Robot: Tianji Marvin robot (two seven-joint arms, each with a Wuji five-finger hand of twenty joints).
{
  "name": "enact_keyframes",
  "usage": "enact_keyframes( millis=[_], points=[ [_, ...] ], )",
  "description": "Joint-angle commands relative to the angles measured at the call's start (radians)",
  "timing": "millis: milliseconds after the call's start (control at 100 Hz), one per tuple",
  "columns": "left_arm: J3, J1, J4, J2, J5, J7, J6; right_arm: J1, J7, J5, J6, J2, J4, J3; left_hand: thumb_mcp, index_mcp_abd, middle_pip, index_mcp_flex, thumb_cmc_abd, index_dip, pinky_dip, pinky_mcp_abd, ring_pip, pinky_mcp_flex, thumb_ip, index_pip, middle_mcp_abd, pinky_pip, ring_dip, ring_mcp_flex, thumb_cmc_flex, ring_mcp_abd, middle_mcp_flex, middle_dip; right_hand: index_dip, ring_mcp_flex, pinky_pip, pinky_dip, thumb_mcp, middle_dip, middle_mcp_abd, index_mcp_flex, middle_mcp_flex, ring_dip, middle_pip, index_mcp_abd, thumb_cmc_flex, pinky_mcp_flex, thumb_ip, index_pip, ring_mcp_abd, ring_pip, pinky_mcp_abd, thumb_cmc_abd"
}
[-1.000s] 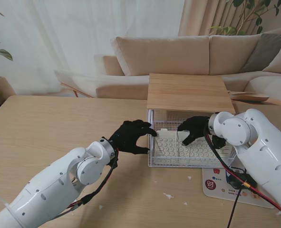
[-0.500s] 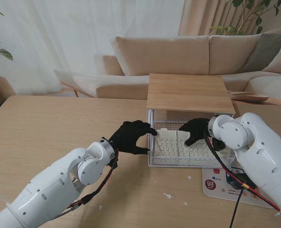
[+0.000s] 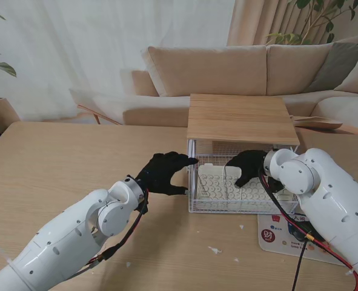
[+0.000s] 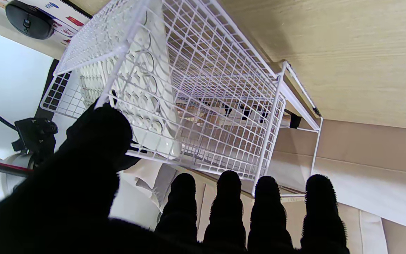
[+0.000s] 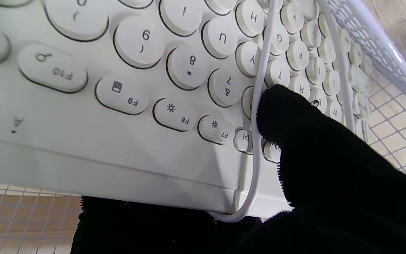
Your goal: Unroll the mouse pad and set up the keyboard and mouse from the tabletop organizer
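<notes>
Nearest me, my left hand [image 3: 162,174] braces the wire drawer [image 3: 194,182] of the organizer [image 3: 242,118] at its left front corner — thumb on the rim, fingers spread, clamping nothing. Farther in, my right hand [image 3: 249,165] grips the white keyboard [image 3: 218,187], tilted inside the drawer, thumb on the keys. I judge the keyboard lift is in hand; next it must clear the wire handle. The mouse [image 4: 29,22] lies on the pad [image 3: 275,233] at right, mostly hidden behind my right arm.
</notes>
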Motion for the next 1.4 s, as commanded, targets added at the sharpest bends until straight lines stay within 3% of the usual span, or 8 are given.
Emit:
enact_keyframes(
  millis=[0,230,550,700,980,1140,1200,1390],
  points=[
    [-0.010,0.006,-0.006,-0.005,0.004,-0.003,0.001,-0.018,0.011,0.001,0.000,-0.006,0.015,-0.001,-0.005,0.019,-0.025,-0.006,0.014,-0.017,0.016,0.008,-0.021,0.000,0.045,-0.028,-0.019,-0.029,0.001,-0.024,-0.010,-0.008,-0.014,-0.016,0.014,0.102,0.069,0.036,0.101,0.013,-0.010,0.103,0.064,0.043,0.060,-0.071,0.162,0.025,0.001,0.153,-0.014,0.125,0.011,0.019],
    [-0.033,0.014,-0.010,-0.004,0.009,0.005,0.003,-0.032,-0.053,0.011,-0.020,-0.015,0.016,0.013,-0.002,0.051,-0.039,-0.004,0.014,-0.012,0.023,0.006,-0.028,0.001,0.045,-0.022,-0.016,-0.020,0.004,-0.026,-0.012,-0.006,-0.016,-0.022,-0.014,0.162,0.101,0.045,0.149,0.004,0.034,0.180,0.143,0.046,0.057,-0.046,0.173,0.057,0.015,0.165,0.014,0.151,0.039,-0.025],
    [-0.035,0.014,-0.001,-0.005,0.006,0.009,0.008,-0.059,-0.101,-0.012,-0.053,-0.022,-0.027,0.060,-0.003,0.058,-0.041,-0.004,0.015,-0.003,0.023,0.006,-0.033,0.000,0.044,-0.007,-0.014,-0.018,0.008,-0.027,-0.014,-0.004,-0.016,-0.019,0.011,0.175,0.121,0.060,0.218,0.020,0.094,0.204,0.164,0.067,0.069,0.011,0.187,0.052,0.022,0.172,0.033,0.195,0.056,-0.057],
    [-0.037,0.014,-0.001,-0.005,0.008,0.009,0.005,-0.086,-0.164,-0.046,-0.078,-0.029,-0.048,0.086,-0.005,0.066,-0.041,-0.002,0.019,0.001,0.022,0.006,-0.035,0.000,0.044,0.002,-0.014,-0.018,0.009,-0.027,-0.016,-0.003,-0.016,-0.018,0.012,0.198,0.133,0.069,0.249,0.018,0.115,0.227,0.187,0.073,0.069,0.027,0.190,0.069,0.019,0.171,0.042,0.208,0.068,-0.087],
    [-0.051,0.022,-0.012,-0.003,0.013,0.011,0.002,-0.110,-0.224,-0.074,-0.116,-0.036,-0.083,0.125,-0.010,0.080,-0.041,-0.005,0.022,0.010,0.022,0.007,-0.036,0.000,0.045,0.017,-0.012,-0.017,0.010,-0.028,-0.017,-0.001,-0.016,-0.018,0.013,0.204,0.134,0.076,0.275,0.020,0.129,0.241,0.197,0.078,0.067,0.031,0.191,0.072,0.015,0.170,0.049,0.213,0.076,-0.106],
    [-0.070,0.036,-0.030,-0.003,0.011,0.014,0.001,-0.125,-0.251,-0.103,-0.140,-0.038,-0.110,0.152,-0.011,0.113,-0.044,-0.004,0.023,0.013,0.022,0.007,-0.037,0.000,0.045,0.023,-0.007,-0.015,0.012,-0.028,-0.018,0.003,-0.017,-0.019,0.013,0.208,0.134,0.081,0.291,0.021,0.136,0.252,0.204,0.082,0.065,0.029,0.193,0.074,0.014,0.170,0.052,0.218,0.079,-0.122],
    [-0.077,0.040,-0.037,-0.002,0.011,0.014,0.000,-0.131,-0.254,-0.109,-0.146,-0.038,-0.120,0.161,-0.011,0.124,-0.048,-0.005,0.022,0.015,0.021,0.008,-0.037,-0.001,0.045,0.025,0.025,-0.015,0.012,-0.028,-0.018,0.006,-0.021,-0.021,0.012,0.211,0.134,0.082,0.296,0.021,0.139,0.255,0.207,0.083,0.064,0.031,0.193,0.075,0.013,0.170,0.053,0.219,0.081,-0.127],
    [-0.096,0.053,-0.056,-0.002,0.013,0.018,-0.004,-0.144,-0.276,-0.133,-0.168,-0.039,-0.148,0.186,-0.012,0.172,-0.045,-0.006,0.019,0.017,0.022,0.011,-0.035,-0.001,0.044,0.029,0.027,-0.013,0.013,-0.028,-0.021,0.011,-0.019,-0.020,0.011,0.217,0.134,0.087,0.310,0.021,0.142,0.261,0.215,0.085,0.062,0.035,0.191,0.082,0.011,0.170,0.055,0.219,0.084,-0.138]
  ],
)
